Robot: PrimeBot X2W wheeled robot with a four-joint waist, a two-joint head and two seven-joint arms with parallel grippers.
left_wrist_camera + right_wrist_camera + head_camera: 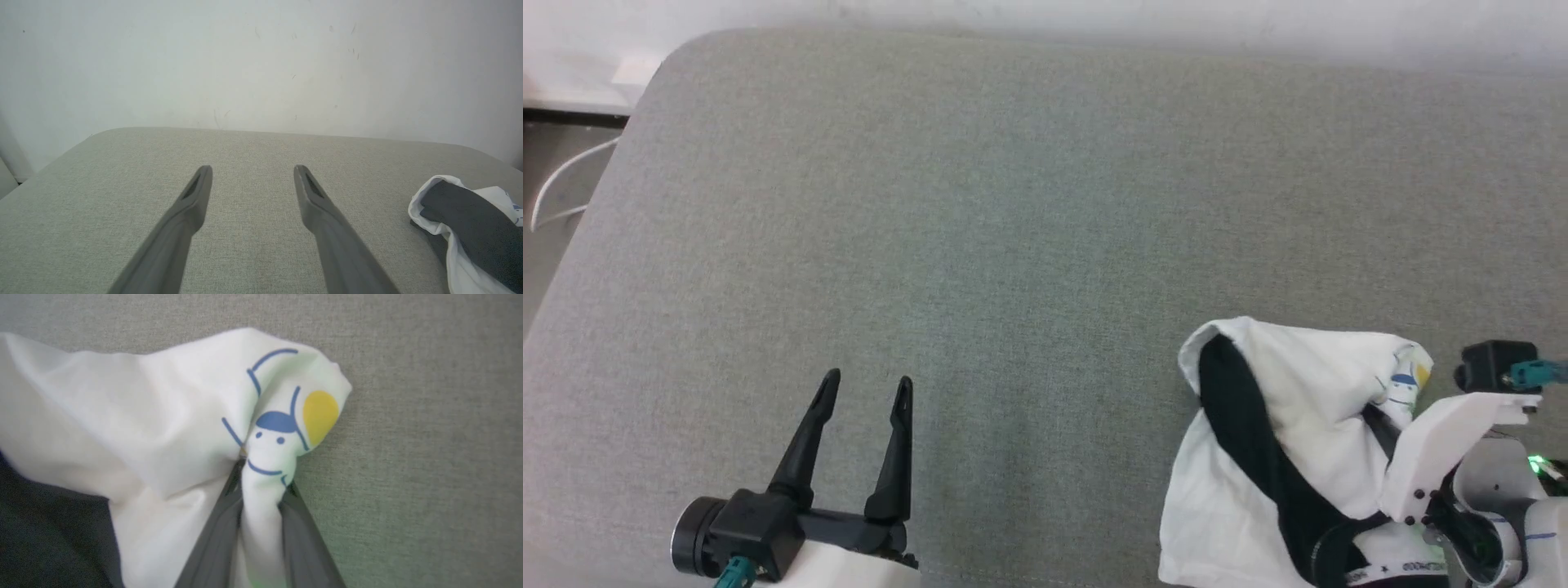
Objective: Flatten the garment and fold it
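The garment (1298, 441) lies crumpled at the lower right of the grey cushion, white with a black sleeve and a small blue and yellow print (294, 416). My right gripper (261, 473) has its fingers closed on a pinched fold of the white fabric just below the print. In the head view the right wrist (1437, 449) sits over the garment's right side, a dark finger showing against the cloth. My left gripper (866, 390) rests open at the lower left, far from the garment, nothing between its fingers. The garment's edge (470, 220) shows at the right of the left wrist view.
The grey cushion (1029, 204) spreads wide across the view, bare to the left and back of the garment. Its rounded left edge (596, 204) drops to a floor with a white cable. A pale wall (261, 61) stands behind the cushion.
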